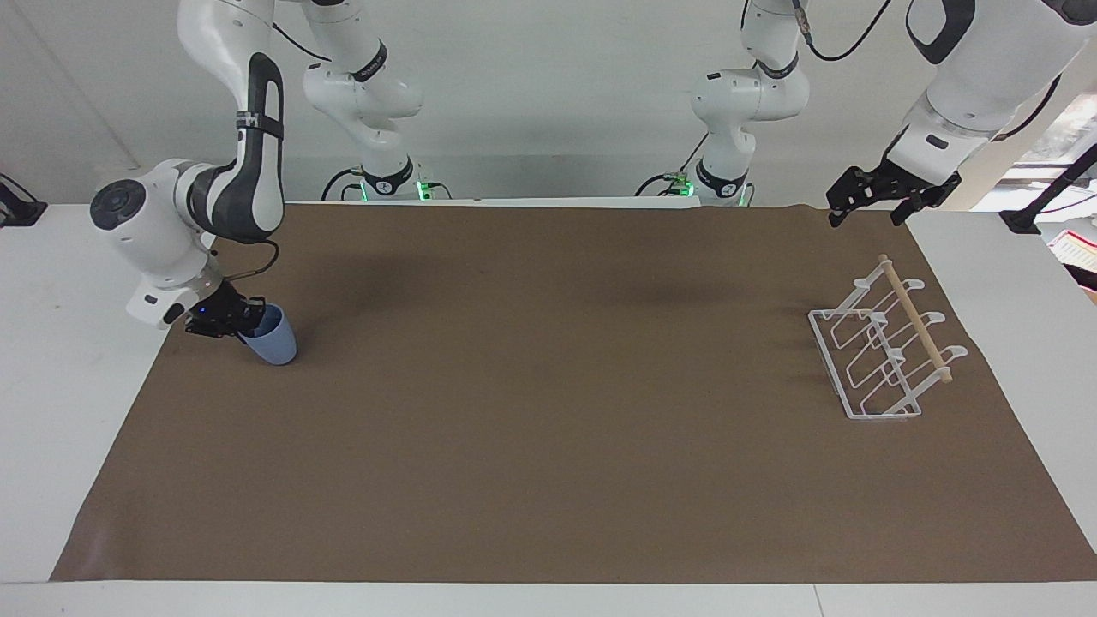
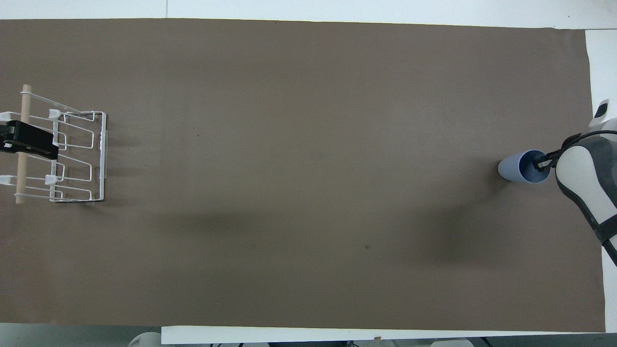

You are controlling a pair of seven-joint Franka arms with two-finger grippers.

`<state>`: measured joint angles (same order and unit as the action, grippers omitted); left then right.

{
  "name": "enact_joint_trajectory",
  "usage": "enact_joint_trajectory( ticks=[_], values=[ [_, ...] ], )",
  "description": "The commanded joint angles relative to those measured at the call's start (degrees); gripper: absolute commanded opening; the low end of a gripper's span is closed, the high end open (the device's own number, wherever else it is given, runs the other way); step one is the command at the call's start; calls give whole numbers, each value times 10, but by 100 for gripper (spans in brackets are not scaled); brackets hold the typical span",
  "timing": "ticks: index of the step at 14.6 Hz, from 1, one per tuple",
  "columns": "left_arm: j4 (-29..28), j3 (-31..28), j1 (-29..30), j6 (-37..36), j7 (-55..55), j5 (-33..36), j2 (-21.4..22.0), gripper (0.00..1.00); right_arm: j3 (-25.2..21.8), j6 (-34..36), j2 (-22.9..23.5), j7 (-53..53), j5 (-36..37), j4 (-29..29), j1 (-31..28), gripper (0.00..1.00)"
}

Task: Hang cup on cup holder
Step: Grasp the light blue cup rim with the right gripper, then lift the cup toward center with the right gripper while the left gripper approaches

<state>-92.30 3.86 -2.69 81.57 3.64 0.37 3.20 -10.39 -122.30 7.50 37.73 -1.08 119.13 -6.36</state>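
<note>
Light-blue plastic, the cup stands upright on the brown mat close to the edge at my right arm's end, its wall pinched at the rim by my right gripper, one finger inside and one outside. My left gripper waits with jaws spread, raised over the corner of the mat nearest its base. Just past it stands the white wire cup holder, with its wooden dowel on top.

Your right gripper sits low at the right arm's end of the desk, wrist pointing straight down, fingers closed on the cup rim. Your left gripper waits raised, fingers spread.
</note>
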Motion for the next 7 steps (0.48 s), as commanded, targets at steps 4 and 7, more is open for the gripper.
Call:
enact_joint_trajectory(
  ticks=[4, 7],
  values=[
    [-30, 4, -3, -8, 130, -5, 25, 100, 42, 209, -2, 29, -227, -101, 2, 0],
    [-29, 6, -25, -11, 260, -28, 25, 100, 42, 249, -6, -11, -353, -94, 49, 0]
  ],
)
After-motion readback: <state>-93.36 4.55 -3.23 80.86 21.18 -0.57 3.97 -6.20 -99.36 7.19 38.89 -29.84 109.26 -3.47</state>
